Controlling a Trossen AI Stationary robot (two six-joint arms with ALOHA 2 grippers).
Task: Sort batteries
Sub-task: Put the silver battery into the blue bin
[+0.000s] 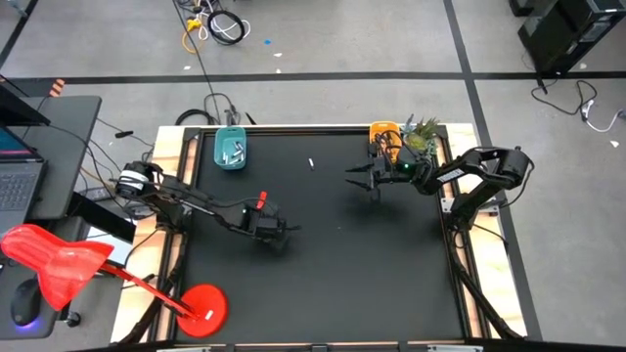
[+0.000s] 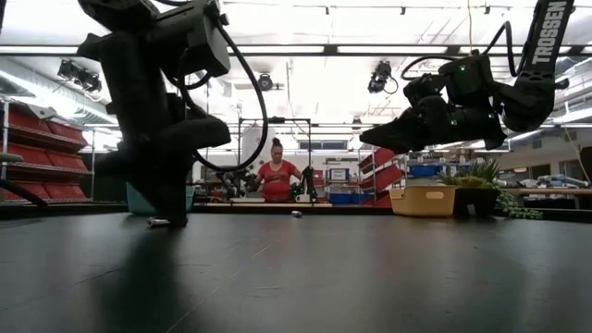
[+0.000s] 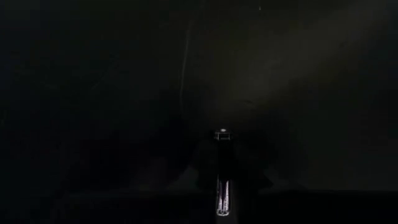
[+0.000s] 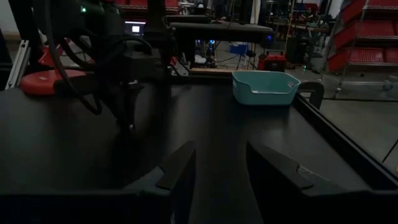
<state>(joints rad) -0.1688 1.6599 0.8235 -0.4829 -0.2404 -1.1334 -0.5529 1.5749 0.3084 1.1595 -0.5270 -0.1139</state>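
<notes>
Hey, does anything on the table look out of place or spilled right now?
One pale battery lies loose by itself on the black mat, away from the teal tray that already holds several. Nothing looks spilled or damaged. The left gripper is down at the mat, shut on another battery.

L arm reaches to table centre, wrist angled straight down, left gripper (image 1: pixel 277 233) at the surface, fingers closed. R arm folded near far-right edge, right gripper (image 1: pixel 358 177) raised, fingers (image 4: pixel 180 165) apart.
</notes>
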